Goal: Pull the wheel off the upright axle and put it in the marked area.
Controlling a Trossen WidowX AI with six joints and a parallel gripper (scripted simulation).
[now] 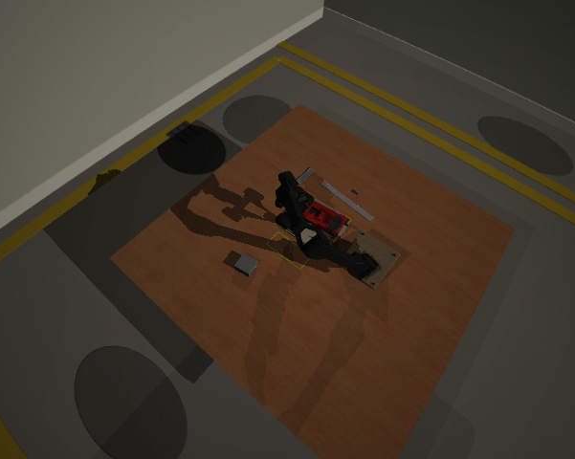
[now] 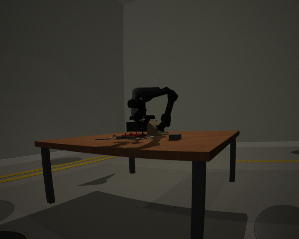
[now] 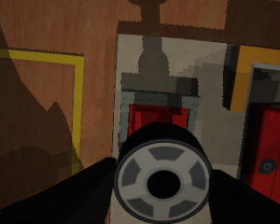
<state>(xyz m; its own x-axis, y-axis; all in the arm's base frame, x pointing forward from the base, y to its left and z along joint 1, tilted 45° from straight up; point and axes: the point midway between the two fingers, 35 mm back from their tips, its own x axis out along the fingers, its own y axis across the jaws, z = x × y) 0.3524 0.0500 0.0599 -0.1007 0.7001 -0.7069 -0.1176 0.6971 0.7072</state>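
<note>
Tool [image 3: 162,212] clamped on the wheel [image 3: 162,177], one dark finger [image 3: 60,212] on each side of its rim, hub hole facing the wrist camera. Wheel sits over the grey plate with red part [image 3: 158,118], right of the yellow-outlined marked area [image 3: 78,106] on the tabletop [image 3: 60,7]. A small grey block [image 1: 246,264] lies well apart.

Black six-joint arm [image 2: 167,102] rising from its base at centre right of the exterior view, bending at a high elbow and reaching left across the frame. Wrist turned straight down, pincer [image 2: 143,132] hanging just above the desk [image 2: 195,146]. In the wrist view, pincer [image 3: 161,177] at lower centre, dark fingers spreading to the lower left and lower right corners, jaws part closed and clamped on the wheel [image 3: 161,177], pressing its rim from both sides.
</note>
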